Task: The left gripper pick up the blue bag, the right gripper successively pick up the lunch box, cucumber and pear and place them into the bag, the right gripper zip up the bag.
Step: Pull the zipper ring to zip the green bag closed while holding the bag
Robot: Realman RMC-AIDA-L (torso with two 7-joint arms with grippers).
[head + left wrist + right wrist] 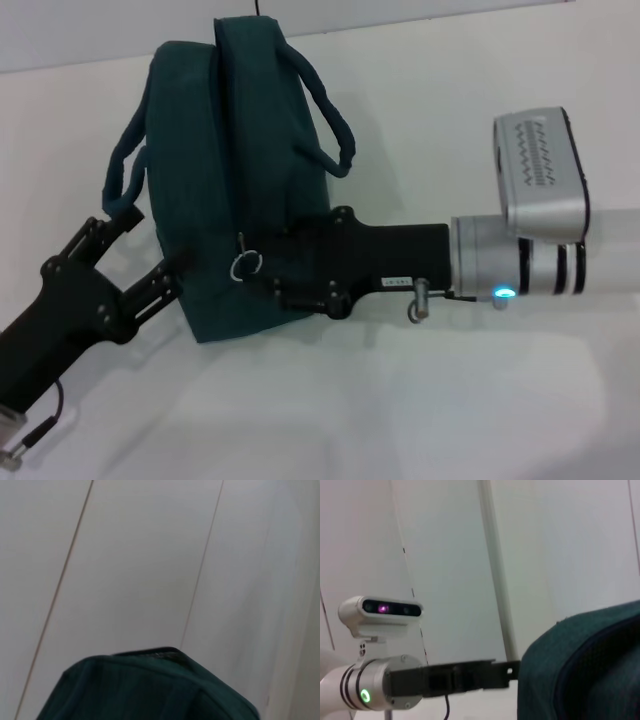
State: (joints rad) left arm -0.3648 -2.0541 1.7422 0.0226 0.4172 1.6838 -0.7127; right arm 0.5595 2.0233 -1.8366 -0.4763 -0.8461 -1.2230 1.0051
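Now we have the blue bag (240, 180) upright on the white tabletop (420, 400), left gripper (150, 270) open at its side, right gripper (262, 272) at the zip ring with jaws hidden, so we risk tipping it.

No readable text anywhere; the right gripper (262, 272) wears a small white sticker (397, 282); its print is too tiny to read.

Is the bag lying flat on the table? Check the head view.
No: the bag stands on the table, with the left gripper on one side and the right gripper at its zip pull.
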